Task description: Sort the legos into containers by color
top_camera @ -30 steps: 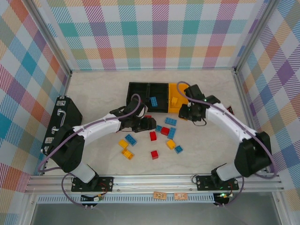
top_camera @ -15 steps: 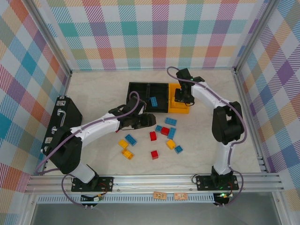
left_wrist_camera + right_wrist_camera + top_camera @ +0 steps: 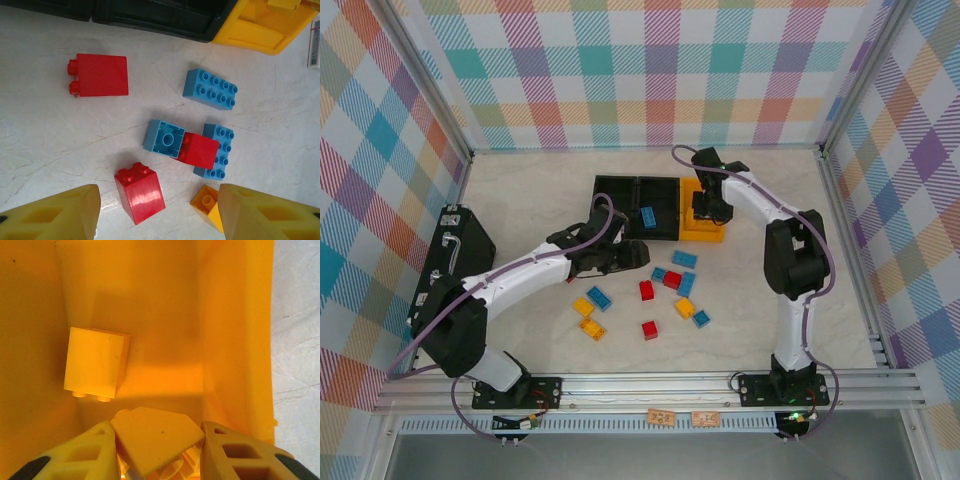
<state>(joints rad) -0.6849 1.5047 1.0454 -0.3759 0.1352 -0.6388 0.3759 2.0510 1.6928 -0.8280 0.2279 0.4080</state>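
I see my right claw (image 3: 158, 440) pinching a yellow brick (image 3: 150, 432) over the yellow bin (image 3: 235, 340), my left claw (image 3: 157, 207) spread apart, holding nothing, above a red brick (image 3: 140, 192)

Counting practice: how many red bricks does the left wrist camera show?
3 red bricks: one by the black bins, one between two blue bricks, one at the bottom edge. Others may lie outside this view.

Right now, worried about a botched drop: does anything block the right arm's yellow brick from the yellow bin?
Nothing visible. The yellow brick in the right fingers hangs over the yellow bin's bare floor; a second brick lies to one side.
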